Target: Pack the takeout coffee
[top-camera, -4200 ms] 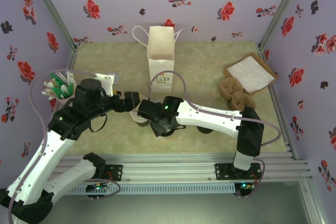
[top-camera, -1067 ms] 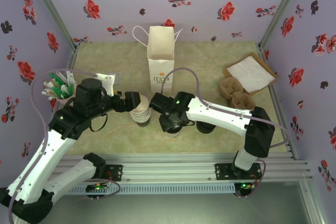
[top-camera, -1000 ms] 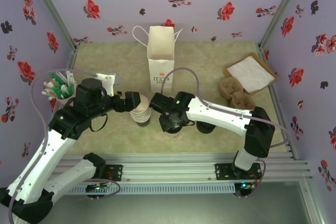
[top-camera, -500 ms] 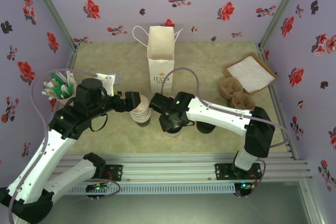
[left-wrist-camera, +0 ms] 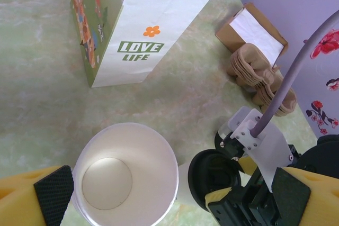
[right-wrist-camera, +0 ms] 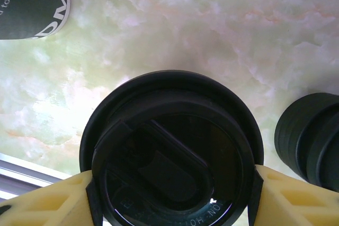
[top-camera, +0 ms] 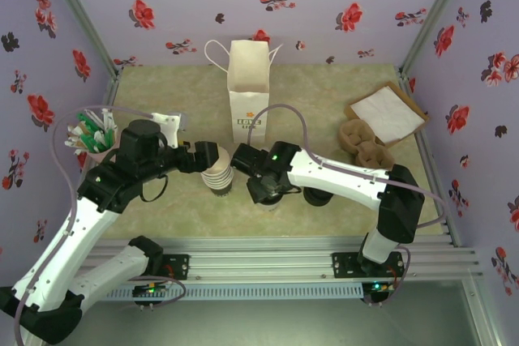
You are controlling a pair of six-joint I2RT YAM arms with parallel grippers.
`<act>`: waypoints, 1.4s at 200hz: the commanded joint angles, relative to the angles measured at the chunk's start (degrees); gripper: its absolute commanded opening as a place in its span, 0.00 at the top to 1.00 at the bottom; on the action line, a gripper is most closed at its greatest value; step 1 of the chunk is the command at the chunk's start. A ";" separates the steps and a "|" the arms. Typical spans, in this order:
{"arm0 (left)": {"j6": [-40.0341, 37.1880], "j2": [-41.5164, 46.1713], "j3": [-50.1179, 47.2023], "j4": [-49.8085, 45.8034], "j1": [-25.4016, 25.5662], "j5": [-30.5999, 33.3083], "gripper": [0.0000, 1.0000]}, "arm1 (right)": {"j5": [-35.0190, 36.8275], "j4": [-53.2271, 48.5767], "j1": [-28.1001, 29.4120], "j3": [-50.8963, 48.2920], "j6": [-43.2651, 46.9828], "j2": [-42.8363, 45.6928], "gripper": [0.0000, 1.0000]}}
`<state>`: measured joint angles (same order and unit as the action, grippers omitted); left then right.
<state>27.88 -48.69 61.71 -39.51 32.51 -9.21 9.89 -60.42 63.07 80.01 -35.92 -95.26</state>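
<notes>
1. The right claw (top-camera: 267, 191) is clamped on the takeout coffee (right-wrist-camera: 172, 168), with its yellow fingers (right-wrist-camera: 47, 199) pressed against opposite sides of the black lid.
2. The takeout coffee is near the middle of the worktop's (top-camera: 324, 95) front edge. It is in front of the white paper bag (top-camera: 248, 79), which stands upright toward the back edge.
3. The left claw (top-camera: 208, 159) is spread wide apart above the stack of lidless cups (left-wrist-camera: 124, 170). The stack's rim is well clear of both fingers.
4. A stack of black lids (right-wrist-camera: 312, 141) stands just beside the coffee on its right, not touching it.
</notes>
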 commanded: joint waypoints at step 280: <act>-3.93 -20.05 14.29 -4.38 14.78 2.46 0.50 | -3.26 10.00 -13.37 -21.65 -6.70 30.62 0.64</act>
<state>25.54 -64.95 72.53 -41.12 43.77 -9.56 9.47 -56.49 52.23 64.12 -34.02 -69.89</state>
